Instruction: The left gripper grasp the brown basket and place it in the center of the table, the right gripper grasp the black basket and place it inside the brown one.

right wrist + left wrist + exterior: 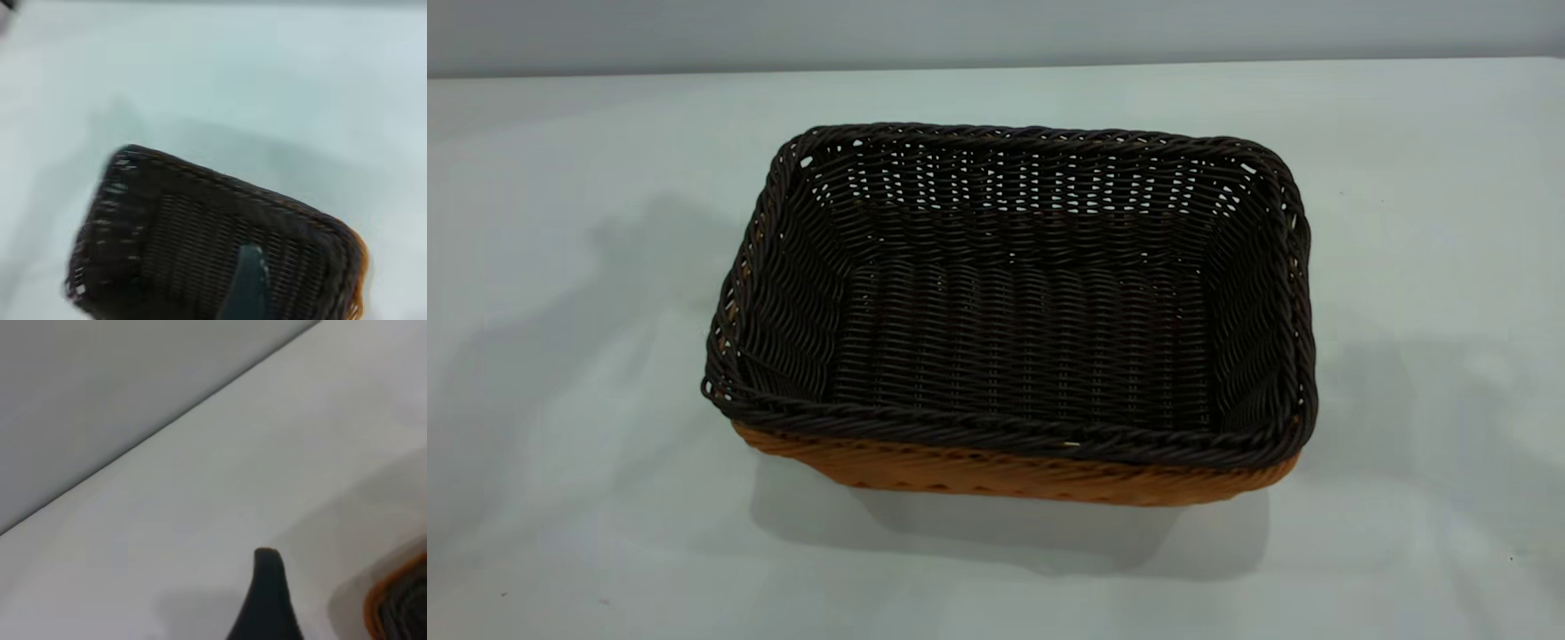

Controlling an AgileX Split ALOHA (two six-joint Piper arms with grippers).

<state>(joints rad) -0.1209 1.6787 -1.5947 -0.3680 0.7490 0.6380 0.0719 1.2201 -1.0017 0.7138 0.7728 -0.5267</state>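
The black basket [1018, 311] sits nested inside the brown basket [1005, 476] in the middle of the table [569, 267]. Only the brown one's front wall and a strip at its left side show below the dark braided rim. Neither gripper appears in the exterior view. In the left wrist view, a dark part of my left gripper [268, 600] hangs over bare table, apart from the baskets' corner [400, 603]. In the right wrist view, a part of my right gripper [248, 283] is above the black basket [187, 233], with an orange edge of the brown basket [360, 267] beside it.
The table runs wide and bare on all sides of the baskets. A grey wall [996, 31] stands behind its far edge. Soft shadows lie on the tabletop at the left and right of the baskets.
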